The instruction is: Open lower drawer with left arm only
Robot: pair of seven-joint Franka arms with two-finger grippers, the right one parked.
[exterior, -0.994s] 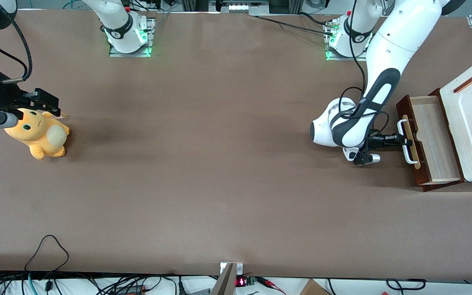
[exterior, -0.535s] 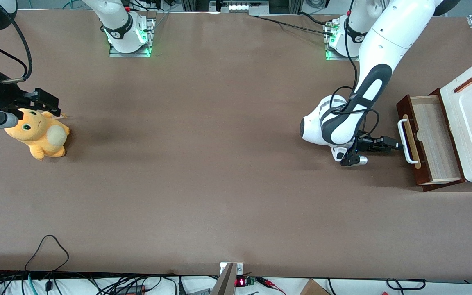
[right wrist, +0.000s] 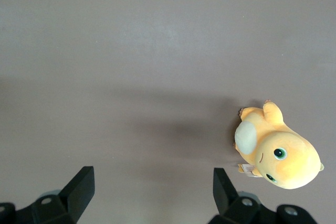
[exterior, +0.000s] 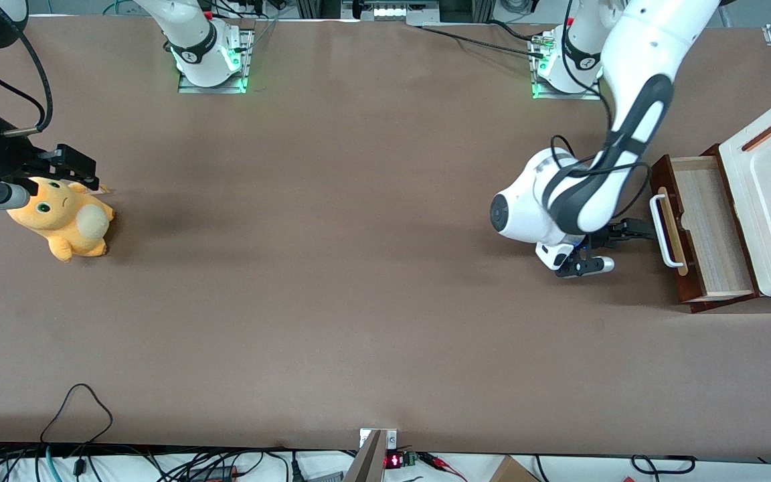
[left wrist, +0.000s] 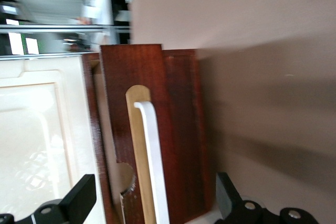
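Lower drawer [exterior: 703,231] is already pulled well out of the white cabinet [exterior: 770,201] at the working arm's end of the table [exterior: 359,268], its pale wood inside bare and facing up. You can see its white loop handle [exterior: 660,227] on the tan strip, facing the middle of the table. Your left arm [exterior: 620,134] bends down in front of it, and the gripper [exterior: 633,231] sits just beside the handle, apart from it, fingers spread wide and holding nothing. By my reading the task is as good as done and you only need to clear the arm.

Watch the exit. The gripper is close to the handle, so a sideways swing or a drift toward the cabinet could catch the loop and push the drawer back in or skew the whole cabinet. The trailing black cable [exterior: 573,167] hangs near the drawer's corner and could snag there if you turn the wrist.

The left wrist view gives you what the front view cannot: the handle [left wrist: 152,166] between the two fingertips [left wrist: 79,198] with open gap on both sides, and the reddish-brown drawer front [left wrist: 157,129] seen face on. Only the front view shows how far the drawer stands out; it also shows the orange plush toy [exterior: 64,217] lying well apart toward the parked arm's end.
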